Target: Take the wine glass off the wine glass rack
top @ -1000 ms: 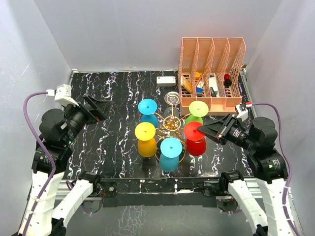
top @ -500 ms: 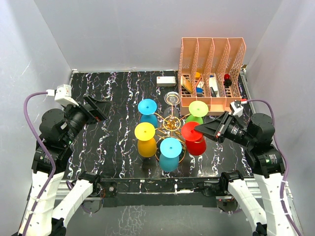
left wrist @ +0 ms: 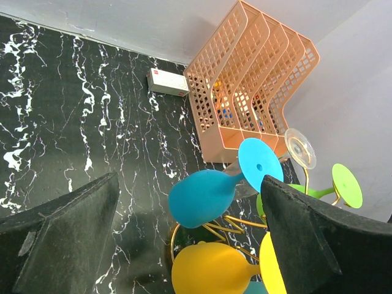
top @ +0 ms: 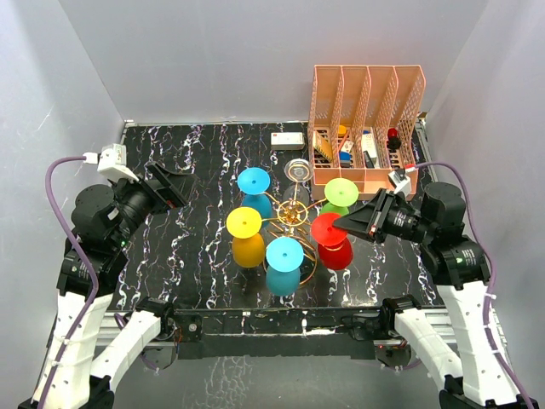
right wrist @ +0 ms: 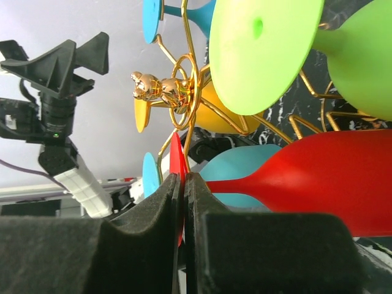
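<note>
The gold wine glass rack stands mid-table with coloured glasses hanging bowl-down from its arms. My right gripper is shut on the foot disc of the red wine glass. In the right wrist view the red disc is pinched edge-on between the pads of this gripper, right beside a gold wire of the rack, and the red bowl stretches off to the right. My left gripper hangs open to the left of the rack, apart from it. Its view shows the blue glass between its fingers, farther off.
Blue, yellow, cyan, green and clear glasses also hang on the rack. An orange slotted organizer stands at the back right, close behind the rack. A small white box lies at the back.
My right gripper has moved left a little, still shut on the red foot. The yellow and cyan glasses have shifted left with the rack. The left arm barely moved.
</note>
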Robot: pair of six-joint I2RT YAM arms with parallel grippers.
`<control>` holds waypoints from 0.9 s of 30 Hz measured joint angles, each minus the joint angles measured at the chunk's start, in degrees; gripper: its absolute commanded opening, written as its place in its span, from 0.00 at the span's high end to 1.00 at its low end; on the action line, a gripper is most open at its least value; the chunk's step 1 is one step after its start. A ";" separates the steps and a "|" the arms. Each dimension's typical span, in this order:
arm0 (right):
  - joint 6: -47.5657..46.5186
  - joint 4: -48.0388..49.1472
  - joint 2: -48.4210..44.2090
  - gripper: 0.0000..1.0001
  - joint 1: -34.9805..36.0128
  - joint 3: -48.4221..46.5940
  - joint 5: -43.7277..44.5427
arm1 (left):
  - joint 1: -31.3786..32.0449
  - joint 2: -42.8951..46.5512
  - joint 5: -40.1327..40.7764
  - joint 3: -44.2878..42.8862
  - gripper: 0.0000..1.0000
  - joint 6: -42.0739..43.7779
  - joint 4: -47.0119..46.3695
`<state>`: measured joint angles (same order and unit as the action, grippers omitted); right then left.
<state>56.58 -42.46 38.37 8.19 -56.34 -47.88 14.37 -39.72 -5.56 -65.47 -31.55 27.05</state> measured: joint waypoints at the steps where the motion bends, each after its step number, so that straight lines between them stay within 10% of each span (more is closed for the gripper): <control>1: -1.33 -1.25 0.61 0.92 0.00 -1.01 0.52 | 0.00 0.00 0.00 0.00 0.03 0.00 0.00; 27: -12.61 -12.68 7.58 0.92 0.02 -11.08 -0.50 | 0.00 0.20 0.00 0.00 0.03 0.04 0.00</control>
<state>43.97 -55.13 45.95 8.21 -67.42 -48.38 14.37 -39.53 -5.56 -65.47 -31.51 27.05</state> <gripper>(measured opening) 0.098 0.970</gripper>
